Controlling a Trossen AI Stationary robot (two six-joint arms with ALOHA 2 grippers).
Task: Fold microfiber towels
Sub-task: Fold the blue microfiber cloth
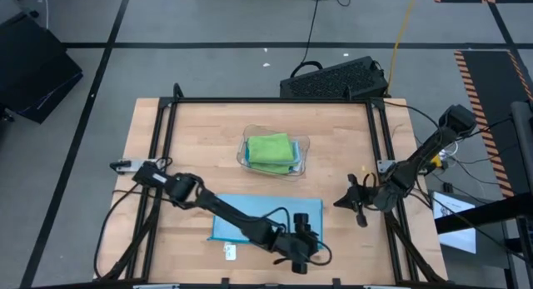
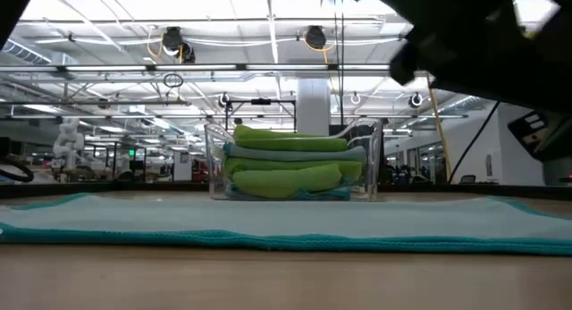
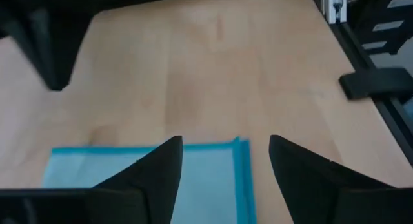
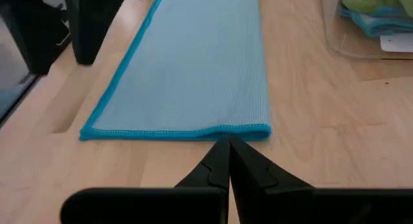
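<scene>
1. The wooden surface (image 1: pixel 208 147) fills a black frame; its near edge is partly cut off at the bottom of the high view.
2. A light blue towel (image 1: pixel 250 216) lies folded into a long flat band near the near edge, about midway between the left and right edges. The left arm crosses over it, so part of it is hidden from above. The right wrist view shows its short end (image 4: pixel 177 132) with a doubled, stitched edge.
3. A clear plastic tray (image 1: pixel 303 147) stands near the middle of the surface, toward the far edge. It holds stacked folded towels: lime green on top (image 1: pixel 271 147), with a blue layer showing at the side. In the low view the count of cloths is hard to make out through the tray wall (image 2: pixel 214 167).
4. The left tool (image 3: pixel 222 169) is over the towel's right end near the near edge, fingers spread apart with nothing between them; a towel corner (image 3: pixel 239 146) shows in the gap.
5. The right tool (image 4: pixel 229 161) sits near the right edge, fingers pressed together and empty, pointing at the towel's short end.
6. A small white tag (image 1: pixel 230 251) lies by the towel's near side; its attachment cannot be told.
</scene>
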